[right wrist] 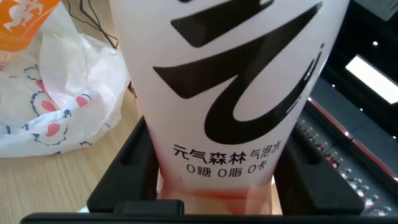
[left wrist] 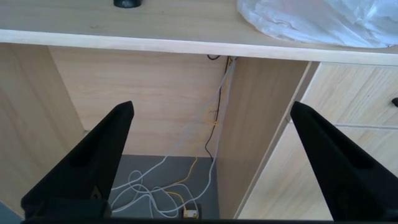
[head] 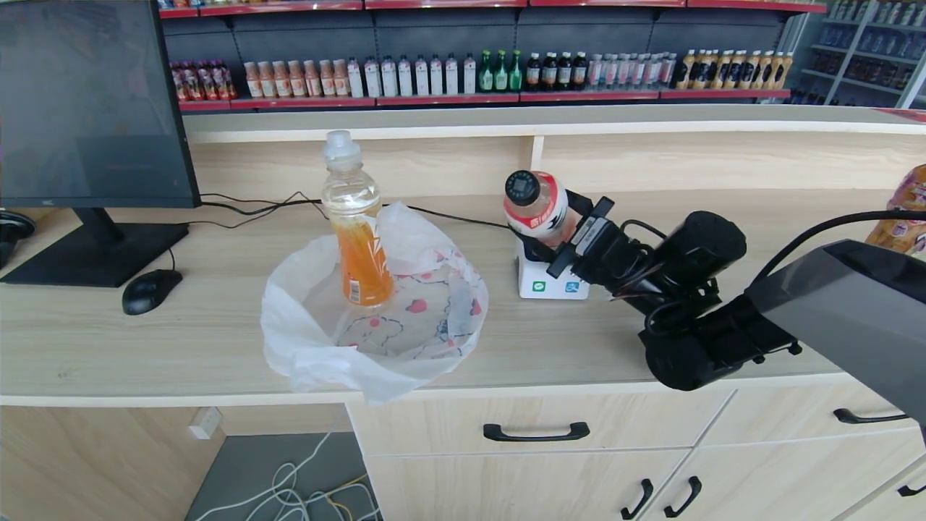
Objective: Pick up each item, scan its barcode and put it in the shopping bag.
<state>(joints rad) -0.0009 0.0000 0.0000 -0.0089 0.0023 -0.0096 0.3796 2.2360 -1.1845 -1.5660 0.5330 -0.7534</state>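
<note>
One orange bottle (head: pixel 356 246) stands in the shopping bag (head: pixel 296 340) near the front edge of the counter (head: pixel 108 340), so we count it done. Our right gripper (head: pixel 566 230) pinches a pink bottle (head: pixel 537 206), tilted over the white scanner (head: pixel 550 285) beside the bag. It looks like scanning time, with bagging left. Our left gripper (left wrist: pixel 211 111) hangs spread wide under that front edge, holding nothing.

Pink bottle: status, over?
Right gripper shut on pink bottle, over scanner. Left gripper open, low at counter front. Orange bottle standing in shopping bag; path clear.
</note>
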